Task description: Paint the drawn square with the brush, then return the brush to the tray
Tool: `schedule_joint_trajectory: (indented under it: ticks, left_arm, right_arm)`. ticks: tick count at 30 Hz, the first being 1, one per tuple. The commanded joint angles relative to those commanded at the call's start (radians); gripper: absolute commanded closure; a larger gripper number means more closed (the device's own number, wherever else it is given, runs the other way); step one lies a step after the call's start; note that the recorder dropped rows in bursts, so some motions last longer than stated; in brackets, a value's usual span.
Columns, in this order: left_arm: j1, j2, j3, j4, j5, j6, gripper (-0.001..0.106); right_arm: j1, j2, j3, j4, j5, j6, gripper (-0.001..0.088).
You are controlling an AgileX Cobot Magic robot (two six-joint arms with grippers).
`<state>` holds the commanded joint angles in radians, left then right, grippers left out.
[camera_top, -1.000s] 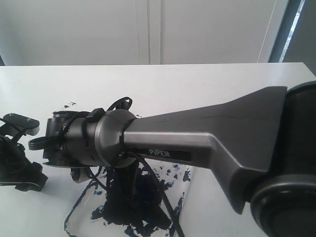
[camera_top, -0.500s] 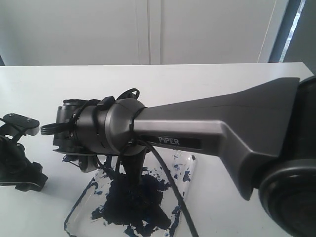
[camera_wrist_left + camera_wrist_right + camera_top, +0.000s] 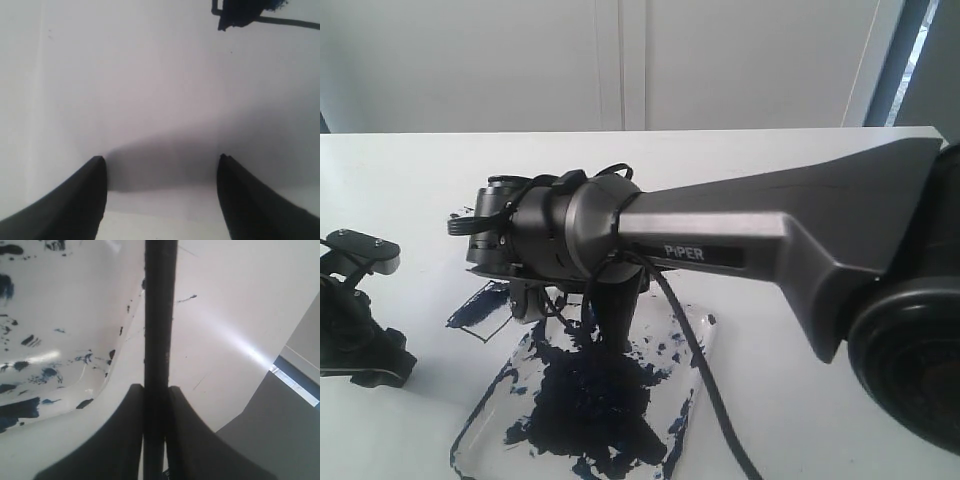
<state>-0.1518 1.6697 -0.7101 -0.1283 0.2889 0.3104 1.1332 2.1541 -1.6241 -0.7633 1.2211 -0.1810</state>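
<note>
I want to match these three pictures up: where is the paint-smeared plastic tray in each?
Exterior view: the tray lies low in the middle, below the right arm.
Left wrist view: not in it.
Right wrist view: spattered, beside the brush clamped in the right pincer.
Shared landmark: the drawn square, blue-smeared, shows in the exterior and left wrist views.

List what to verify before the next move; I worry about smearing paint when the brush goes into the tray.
1. Brush clamped in right end effector: ok.
2. Drawn square fully painted: cannot tell; only a dark blue part shows.
3. Brush tip above the tray: cannot tell; the arm hides it.
4. Left end effector clear of tray: ok; open, over bare paper.
5. Cable clear of paint: not ok; it hangs across the tray.
</note>
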Motion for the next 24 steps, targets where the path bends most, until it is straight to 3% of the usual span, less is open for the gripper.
schedule_joint_trajectory:
  ticks: [18, 24]
  left_arm:
    - [0.000, 0.000, 0.000, 0.000, -0.007, 0.000, 0.038]
    - [0.000, 0.000, 0.000, 0.000, -0.005, -0.002, 0.038]
  right_arm:
    - [0.034, -0.055, 0.099, 0.051, 0.000, -0.023, 0.0868]
    - [0.034, -0.057, 0.101, -0.024, 0.000, 0.001, 0.0868]
